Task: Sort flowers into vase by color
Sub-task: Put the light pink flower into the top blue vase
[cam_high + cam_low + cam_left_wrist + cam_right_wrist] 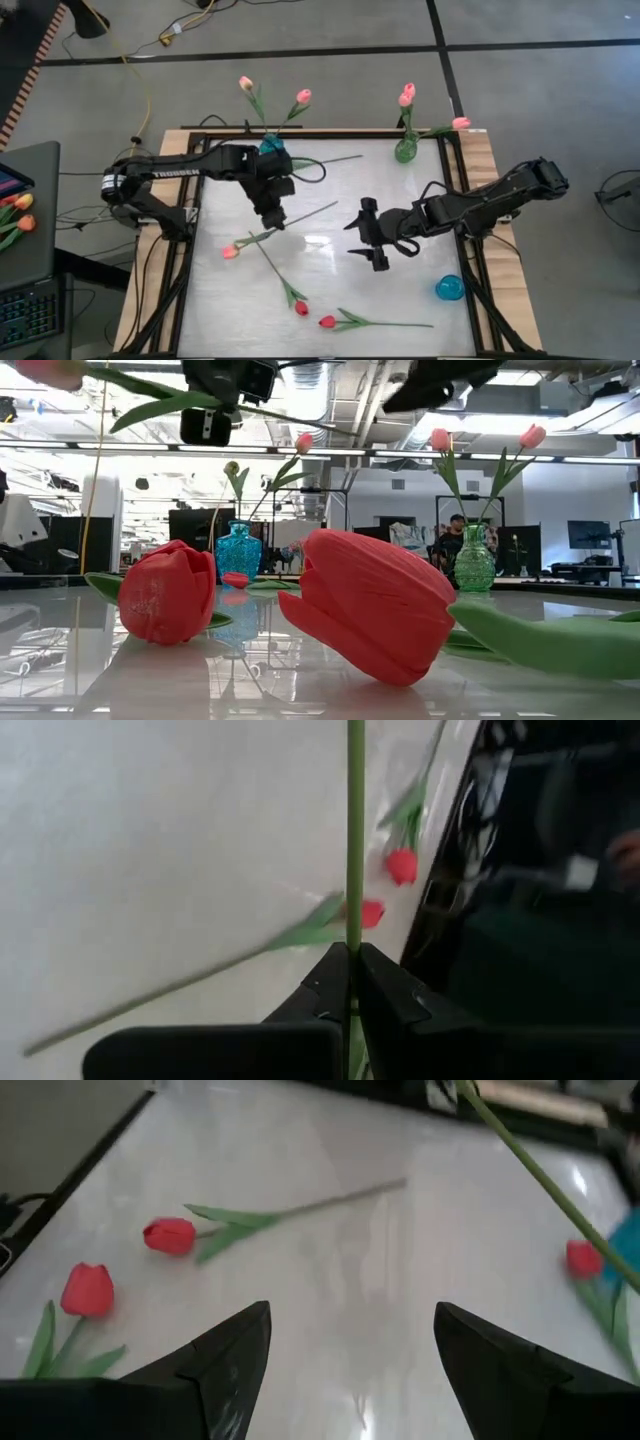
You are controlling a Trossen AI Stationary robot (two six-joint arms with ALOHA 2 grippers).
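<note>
My left gripper (pixel 272 216) is over the middle of the table, shut on a pink tulip (pixel 232 252). My right gripper (pixel 368 238) hangs open to its right and touches nothing. Two red tulips (pixel 300 307) (pixel 327 322) lie flat near the near edge, and both show in the right wrist view (pixel 170 1235) (pixel 88 1288). A blue vase (pixel 272 147) at the far edge holds two pink tulips by their stems. A green vase (pixel 405 150) holds three more pink tulips. One red tulip (pixel 335 160) lies beside the blue vase. My left gripper pinches the pink tulip's thin green stem (pixel 354 925) between its two fingers, about midway along it, coming from above with the fingers across the stem. The tulip is lifted clear of the table and lies roughly level, with its head (pixel 50 368) toward the table's left.
A small blue vase (pixel 449 288) stands near the table's right edge, close to the right arm. Orange-and-yellow tulips (pixel 20 212) lie off the table to the left beside a laptop. A raised frame (pixel 190 250) borders the white table top.
</note>
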